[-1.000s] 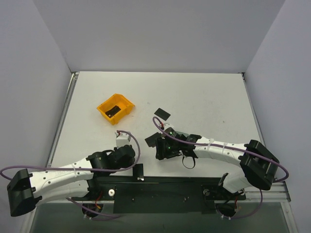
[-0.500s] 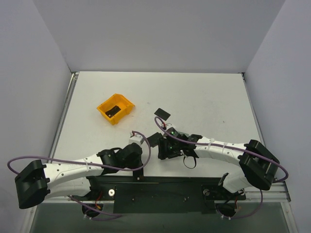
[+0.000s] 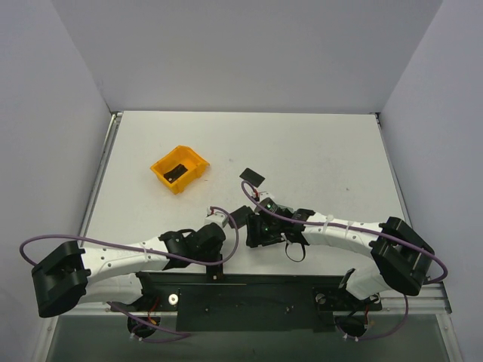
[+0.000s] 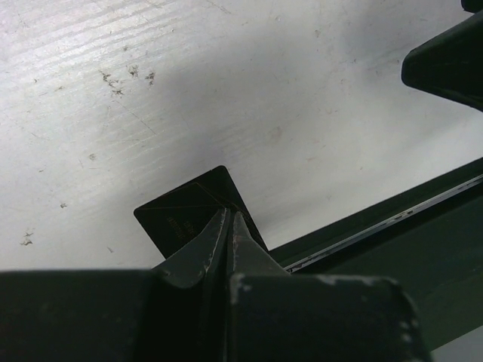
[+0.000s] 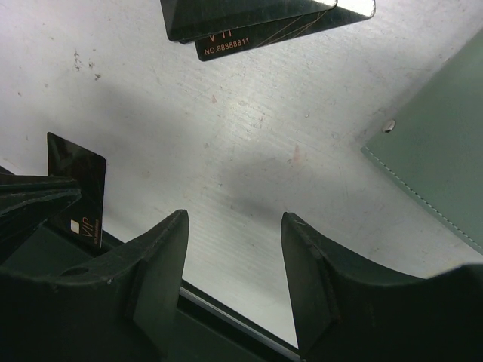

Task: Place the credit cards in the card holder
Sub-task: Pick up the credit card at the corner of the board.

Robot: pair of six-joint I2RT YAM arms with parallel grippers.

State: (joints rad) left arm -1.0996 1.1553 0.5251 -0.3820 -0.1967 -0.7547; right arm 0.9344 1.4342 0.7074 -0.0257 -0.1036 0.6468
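Pinched card (image 5: 75,188): glossy black with pale "VIP" print. It lies flat, long axis up-and-down in the right wrist view, at the near edge of the table (image 3: 317,151) beside the black rail (image 4: 407,256).
Left gripper (image 4: 228,226): fingers pressed together on that card, one corner poking out past the tips.
Right gripper (image 5: 234,222): fingers spread with nothing between them, low over bare table.
Card stack (image 5: 256,19): black cards lying flat and slightly fanned, long axis across the frame, a number printed on the lower one.
Card holder (image 5: 438,143): sage-green with a stitched edge and a small snap. It lies flat to the right of the right gripper and shows only partly in the top view.
Loose card (image 3: 253,177): lies flat beyond the right gripper, long axis diagonal.
Orange bin (image 3: 192,160): holds a dark card; shows only in the top view.
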